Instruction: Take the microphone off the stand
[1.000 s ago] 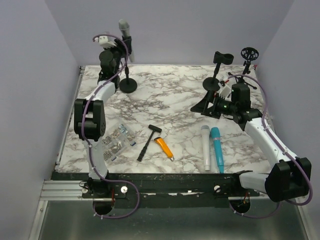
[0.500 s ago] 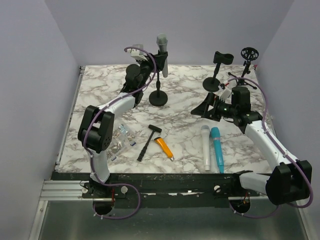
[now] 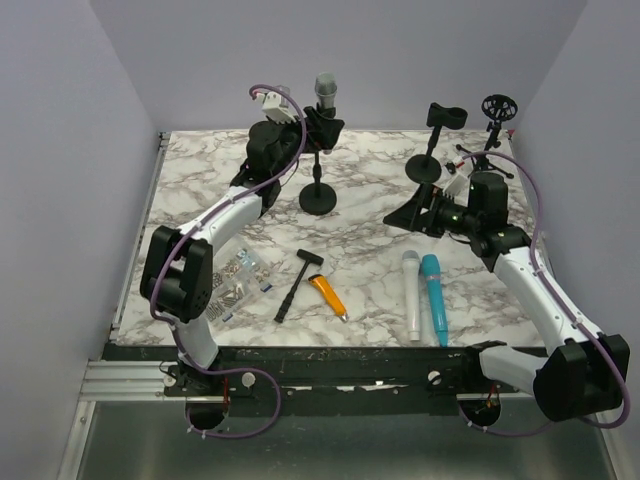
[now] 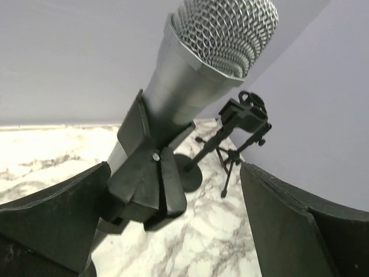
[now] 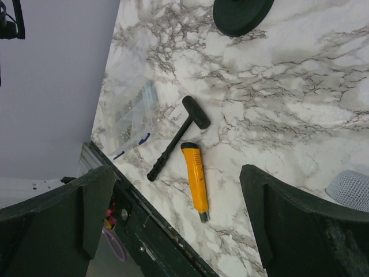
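A grey microphone (image 3: 325, 95) stands upright in the black clip of a round-based stand (image 3: 318, 197) at the back middle of the marble table. My left gripper (image 3: 324, 132) is open around the clip. In the left wrist view the microphone (image 4: 196, 63) and its clip (image 4: 147, 184) sit between the fingers, close to the left finger (image 4: 52, 219) and well apart from the right one. My right gripper (image 3: 400, 215) hangs open over the table's right half, holding nothing; its wrist view shows the stand's base (image 5: 242, 14) at the top.
A white microphone (image 3: 411, 295) and a teal one (image 3: 434, 295) lie at the front right. A black hammer (image 3: 295, 285), a yellow utility knife (image 3: 328, 296) and a bag of screws (image 3: 232, 280) lie at the front. An empty stand (image 3: 437, 140) and a tripod stand (image 3: 493, 125) are at the back right.
My left gripper carried the stand with its microphone from the back left corner to the back middle, then opened; the microphone now stands straighter. The right arm shifted slightly.
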`<act>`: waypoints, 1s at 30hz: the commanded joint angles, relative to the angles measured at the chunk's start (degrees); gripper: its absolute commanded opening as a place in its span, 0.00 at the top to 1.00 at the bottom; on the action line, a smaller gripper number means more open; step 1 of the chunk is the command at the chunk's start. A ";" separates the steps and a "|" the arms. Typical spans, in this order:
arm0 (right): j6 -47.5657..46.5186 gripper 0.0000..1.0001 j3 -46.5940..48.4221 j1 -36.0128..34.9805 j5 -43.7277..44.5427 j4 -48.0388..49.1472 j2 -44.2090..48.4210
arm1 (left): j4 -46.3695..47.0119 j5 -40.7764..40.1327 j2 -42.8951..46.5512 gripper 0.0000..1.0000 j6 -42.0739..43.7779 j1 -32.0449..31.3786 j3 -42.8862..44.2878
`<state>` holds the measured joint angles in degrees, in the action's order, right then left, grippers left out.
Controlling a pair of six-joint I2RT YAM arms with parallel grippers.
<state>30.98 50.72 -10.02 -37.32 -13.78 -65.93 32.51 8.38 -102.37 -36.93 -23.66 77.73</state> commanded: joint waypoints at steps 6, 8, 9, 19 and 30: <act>-2.00 0.00 4.11 0.09 3.25 1.04 -0.39 | -17.37 7.41 11.48 0.02 3.38 -0.30 -1.13; -2.48 0.00 5.51 0.09 4.76 0.50 -1.09 | -20.12 7.18 14.05 0.01 3.72 -0.24 -2.59; -2.52 0.00 6.32 0.09 5.39 0.34 -1.63 | -21.72 6.92 15.05 0.01 4.02 -0.18 -2.84; 0.23 0.00 13.35 -1.22 8.00 0.64 -6.90 | -37.06 8.49 21.69 0.01 6.00 3.01 -0.21; -0.66 0.00 25.95 -11.46 20.05 -4.26 -14.49 | -44.68 3.37 33.41 0.01 11.02 6.55 -4.18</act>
<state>30.92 71.66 -18.59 -24.73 -15.14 -77.34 -8.23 14.98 -75.79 -30.76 -18.06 75.18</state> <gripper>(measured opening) 0.998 0.980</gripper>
